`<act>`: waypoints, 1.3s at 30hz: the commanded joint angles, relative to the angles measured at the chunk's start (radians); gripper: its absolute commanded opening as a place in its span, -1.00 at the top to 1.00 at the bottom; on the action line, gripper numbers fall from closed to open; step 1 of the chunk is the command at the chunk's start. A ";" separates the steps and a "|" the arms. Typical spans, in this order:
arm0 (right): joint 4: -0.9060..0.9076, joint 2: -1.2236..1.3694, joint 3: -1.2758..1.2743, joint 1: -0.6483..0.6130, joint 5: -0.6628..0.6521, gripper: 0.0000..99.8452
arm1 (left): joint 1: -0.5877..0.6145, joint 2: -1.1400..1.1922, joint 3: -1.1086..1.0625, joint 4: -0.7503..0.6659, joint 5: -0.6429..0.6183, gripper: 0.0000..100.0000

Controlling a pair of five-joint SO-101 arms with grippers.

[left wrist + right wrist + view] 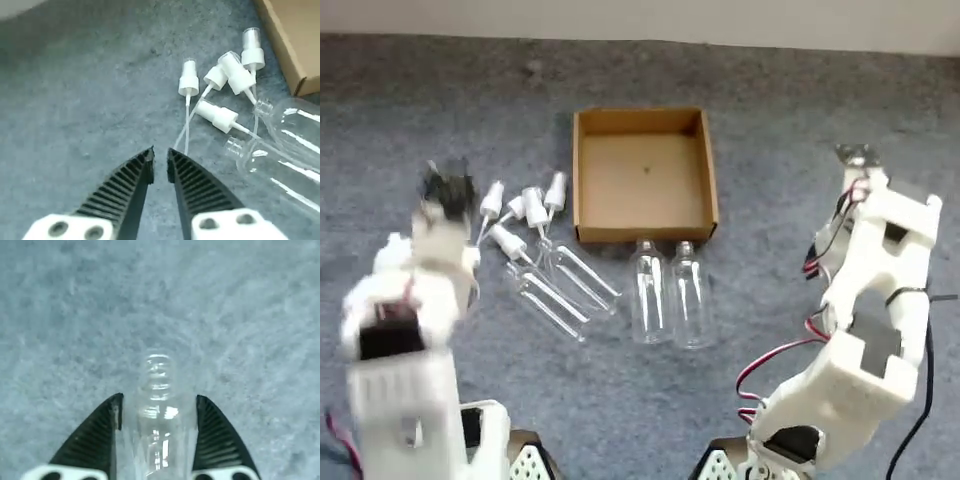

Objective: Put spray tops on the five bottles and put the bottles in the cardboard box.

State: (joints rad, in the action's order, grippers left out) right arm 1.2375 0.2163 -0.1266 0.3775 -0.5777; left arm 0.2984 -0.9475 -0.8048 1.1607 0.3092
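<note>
**High view.** The cardboard box lies between the two arms. Two of the four loose bottles and five spray tops lie beside the left gripper and well apart from the right gripper.

**Left wrist view.** The fingers are closed to a narrow slit and grasp nothing. The spray tops lie just ahead of the fingertips with their dip tubes crossed. Lifting one top may drag its neighbours along.

**Right wrist view.** The fingers clamp the held bottle, whose uncapped neck projects beyond the fingertips. The smooth wall may slip or rotate in the grip during capping.
</note>
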 commanded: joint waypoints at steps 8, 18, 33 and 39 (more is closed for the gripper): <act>-0.114 -0.179 -0.196 -0.010 -0.110 0.99 | -0.024 0.868 0.618 -0.048 -0.213 0.77; -0.114 -0.176 -0.203 0.007 -0.147 0.99 | -0.030 1.484 1.228 -0.061 -0.104 0.78; -0.111 -0.174 -0.205 0.005 -0.147 0.99 | -0.099 1.672 1.374 0.107 -0.097 0.79; -0.108 -0.174 -0.205 0.013 -0.147 0.99 | -0.045 1.791 1.374 0.034 -0.098 0.80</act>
State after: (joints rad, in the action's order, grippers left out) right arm 1.1362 0.0905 -0.3383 0.3744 -0.7112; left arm 0.2294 0.8201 0.5577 1.2283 0.2033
